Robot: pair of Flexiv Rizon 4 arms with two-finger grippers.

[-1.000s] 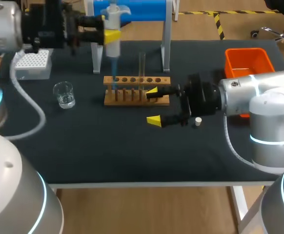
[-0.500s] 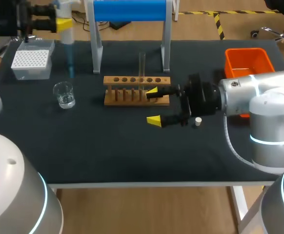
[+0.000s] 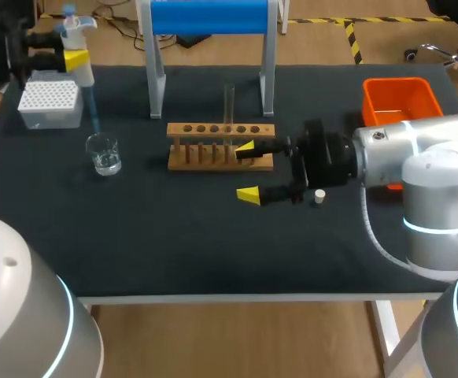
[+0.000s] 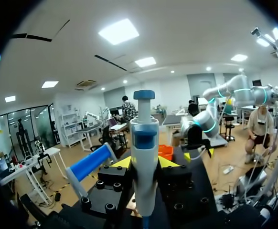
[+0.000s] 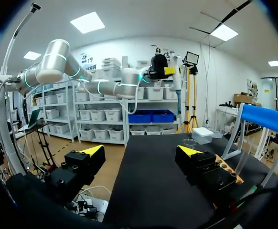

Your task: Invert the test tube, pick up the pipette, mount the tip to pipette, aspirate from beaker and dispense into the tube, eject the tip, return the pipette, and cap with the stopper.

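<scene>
black cloth covers the table (image 3: 174,236), seen from above. the left gripper (image 3: 75,59), at the far left corner, is clamped on the white pipette (image 3: 82,75), which hangs upright. the left wrist view shows the barrel pinched between both yellow fingers (image 4: 122,163). a blue tip (image 3: 92,114) is mounted on the pipette, its end just at the far rim of the glass beaker (image 3: 103,153); whether it dips inside cannot be told. the white tip box (image 3: 49,104) sits just behind the beaker. mid-table stands the wooden rack (image 3: 221,147), with the clear test tube (image 3: 230,102) upright in one of its holes. the right gripper (image 3: 247,171) is raised beside the rack, fingers spread wide and empty, one yellow tip before the rack's face, the other over bare cloth. the white stopper (image 3: 319,196) rests on the cloth close by that gripper's body. an orange bin (image 3: 399,98) sits at the far right.
</scene>
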